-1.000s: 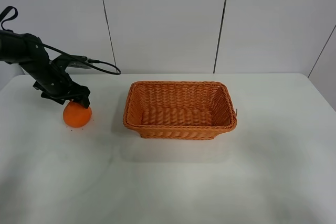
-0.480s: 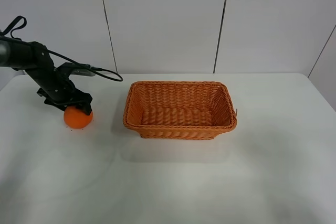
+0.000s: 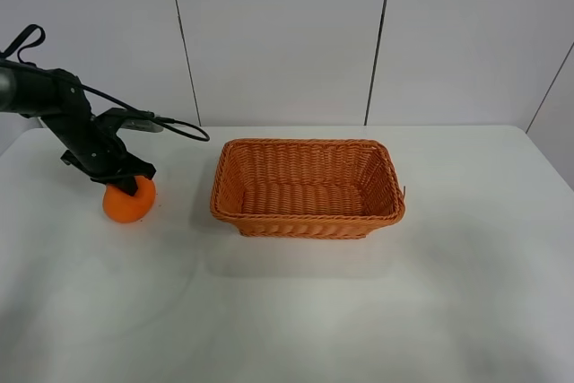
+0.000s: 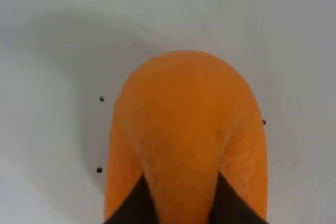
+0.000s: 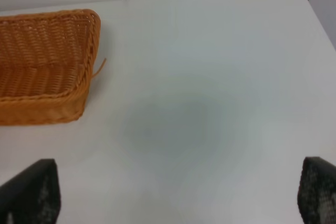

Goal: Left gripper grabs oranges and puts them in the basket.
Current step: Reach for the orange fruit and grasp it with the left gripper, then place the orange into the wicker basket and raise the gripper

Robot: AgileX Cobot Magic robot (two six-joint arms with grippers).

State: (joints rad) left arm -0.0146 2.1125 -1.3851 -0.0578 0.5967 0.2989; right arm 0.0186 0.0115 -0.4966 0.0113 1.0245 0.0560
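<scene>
Orange point(image 3: 128, 204) has slid slightly left since a moment ago and sits on the surface point(image 3: 287, 311), well left of the basket point(image 3: 308, 187). Left jaws clamp its top; only the wrist view shows both fingertips point(image 4: 131, 208) pressing it. Right jaws gape wide, seen only from their own wrist.

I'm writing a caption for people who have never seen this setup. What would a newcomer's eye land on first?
The bright orange at the table's left stands out first, with the black left claw down on top of it and a finger on either side. Next comes the big woven basket in the middle of the white table, with nothing in it.
</scene>
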